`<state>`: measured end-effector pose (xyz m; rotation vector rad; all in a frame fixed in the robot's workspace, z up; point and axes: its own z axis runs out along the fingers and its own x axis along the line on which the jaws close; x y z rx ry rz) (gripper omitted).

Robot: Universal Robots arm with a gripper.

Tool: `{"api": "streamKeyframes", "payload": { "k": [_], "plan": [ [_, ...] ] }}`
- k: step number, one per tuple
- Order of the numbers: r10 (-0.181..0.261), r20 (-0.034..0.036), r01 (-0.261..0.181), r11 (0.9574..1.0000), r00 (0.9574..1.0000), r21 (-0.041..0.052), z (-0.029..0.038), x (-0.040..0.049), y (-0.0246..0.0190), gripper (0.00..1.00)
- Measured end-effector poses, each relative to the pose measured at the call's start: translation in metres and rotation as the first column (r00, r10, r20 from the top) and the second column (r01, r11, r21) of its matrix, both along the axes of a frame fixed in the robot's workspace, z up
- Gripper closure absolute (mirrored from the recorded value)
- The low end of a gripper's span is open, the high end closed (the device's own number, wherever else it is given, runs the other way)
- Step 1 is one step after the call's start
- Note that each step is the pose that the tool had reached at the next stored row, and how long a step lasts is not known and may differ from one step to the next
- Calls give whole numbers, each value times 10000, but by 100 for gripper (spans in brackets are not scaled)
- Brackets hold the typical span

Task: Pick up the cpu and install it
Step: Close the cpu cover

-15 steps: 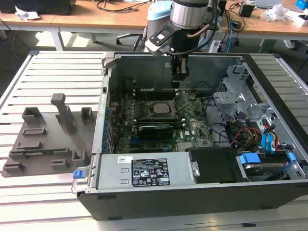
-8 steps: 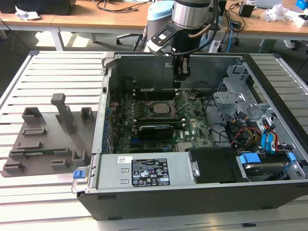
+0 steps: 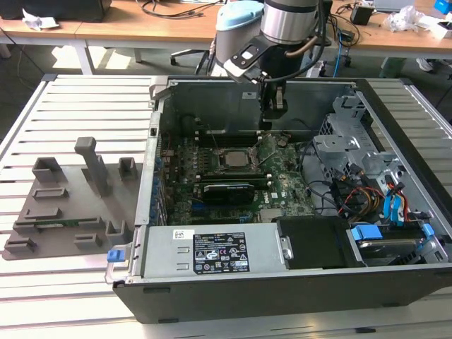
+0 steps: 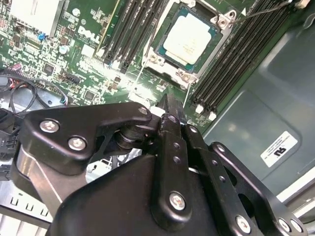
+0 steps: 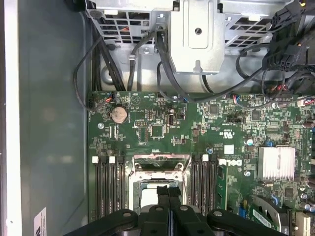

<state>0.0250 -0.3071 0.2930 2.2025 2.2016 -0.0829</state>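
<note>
The cpu (image 4: 189, 38), a small square chip with a silvery top, lies flat in the metal-framed socket (image 3: 232, 159) on the green motherboard (image 3: 282, 185) inside the open computer case (image 3: 212, 99). My gripper (image 3: 275, 106) hangs above the board near the case's back wall, on the exterior view's right of the socket. In both wrist views its black fingers (image 4: 170, 105) are pressed together with nothing between them. In the first wrist view the gripper (image 5: 169, 191) partly covers the cpu (image 5: 150, 197).
Memory slots (image 4: 224, 73) flank the socket. A long black expansion card (image 3: 227, 191) lies in front of it. A power supply (image 3: 212, 252), a drive cage (image 3: 346, 141) and loose cables (image 3: 353, 194) fill the case. A grey fixture plate (image 3: 67, 205) lies on the slatted table on the exterior view's left.
</note>
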Motion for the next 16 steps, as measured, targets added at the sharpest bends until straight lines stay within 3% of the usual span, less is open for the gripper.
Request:
{"api": "streamKeyframes", "payload": {
  "k": [6,10,16],
  "plan": [
    [1,-9,-1,10000,10000,-28,-26,211,7,89],
    [-1,-10,1,10000,10000,-97,-26,251,7,89],
    [0,-13,-1,9997,10000,-251,-26,381,7,89]
  ]
}}
